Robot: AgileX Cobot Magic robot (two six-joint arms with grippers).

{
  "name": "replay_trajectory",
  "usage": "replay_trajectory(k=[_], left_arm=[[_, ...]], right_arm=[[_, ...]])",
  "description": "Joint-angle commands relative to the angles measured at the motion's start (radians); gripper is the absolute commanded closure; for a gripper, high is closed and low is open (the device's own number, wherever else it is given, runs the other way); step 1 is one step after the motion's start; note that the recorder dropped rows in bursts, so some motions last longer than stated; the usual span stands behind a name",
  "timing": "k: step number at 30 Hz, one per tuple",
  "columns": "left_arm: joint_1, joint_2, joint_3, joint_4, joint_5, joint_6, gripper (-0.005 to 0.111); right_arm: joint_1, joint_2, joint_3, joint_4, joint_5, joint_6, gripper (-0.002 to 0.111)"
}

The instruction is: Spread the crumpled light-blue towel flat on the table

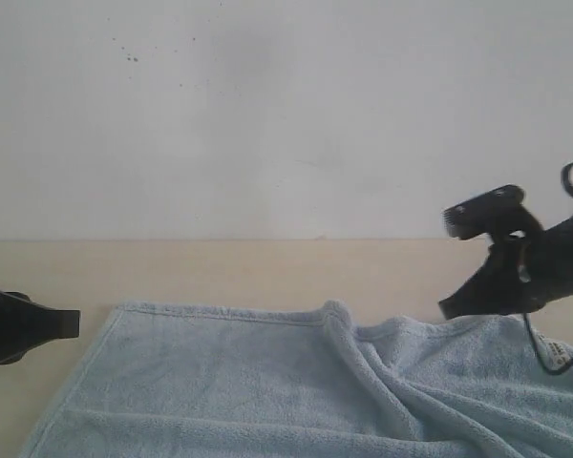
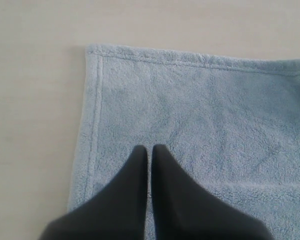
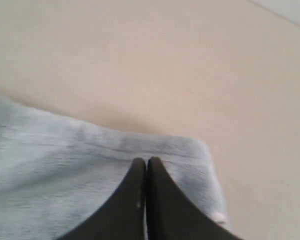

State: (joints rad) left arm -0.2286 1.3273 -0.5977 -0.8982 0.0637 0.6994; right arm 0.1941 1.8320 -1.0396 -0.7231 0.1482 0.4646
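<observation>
The light-blue towel (image 1: 220, 382) lies on the beige table (image 1: 220, 272). Its left part is flat with a stitched hem, and its right part has diagonal folds. My left gripper (image 1: 74, 324) hovers at the towel's left edge. In the left wrist view it (image 2: 149, 148) is shut and empty over the flat towel (image 2: 215, 125) near a corner. My right gripper (image 1: 446, 309) is at the far right edge of the towel. In the right wrist view it (image 3: 146, 161) is shut above the towel (image 3: 50, 165) at that edge, with a white label (image 3: 219, 217) close by.
A white-grey wall (image 1: 286, 114) with dark specks rises behind the table. Bare table (image 2: 35, 100) shows left of the towel and more table (image 3: 165, 65) beyond its far edge. A black cable (image 1: 554, 367) from the right arm hangs over the towel.
</observation>
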Motion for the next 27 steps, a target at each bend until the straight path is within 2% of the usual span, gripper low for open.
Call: replay_trajectory(k=[1,3,6,8,16,19,22,27], left_arm=[[-0.005,-0.003,0.003,-0.006,-0.015,-0.004,0.103],[-0.005,-0.003,0.003,-0.006,-0.015,-0.004,0.103],[-0.005,-0.003,0.003,-0.006,-0.017,-0.003,0.103],[-0.005,-0.003,0.003,-0.006,-0.017,-0.003,0.103],[-0.005,-0.003,0.003,-0.006,-0.019,-0.003,0.103],[-0.005,-0.003,0.003,-0.006,-0.022,-0.003,0.103],[-0.005,-0.003,0.003,-0.006,-0.026,-0.003,0.103],[-0.005,-0.003,0.003,-0.006,-0.032,-0.003,0.103]], right_arm=[[-0.135,0.007,0.0,0.03,0.007,-0.004,0.107],[-0.165,0.023,0.0,0.034,0.007,-0.004,0.099],[-0.164,0.054,0.0,0.034,-0.007,-0.023,0.084],[-0.162,0.089,0.0,0.034,-0.017,-0.023,0.077],[-0.16,0.156,0.0,0.052,-0.011,-0.028,0.077],[-0.141,0.152,0.002,0.077,-0.002,-0.022,0.085],[-0.103,0.15,0.013,0.126,-0.037,-0.022,0.106],[-0.024,0.138,0.04,0.134,-0.037,-0.038,0.108]])
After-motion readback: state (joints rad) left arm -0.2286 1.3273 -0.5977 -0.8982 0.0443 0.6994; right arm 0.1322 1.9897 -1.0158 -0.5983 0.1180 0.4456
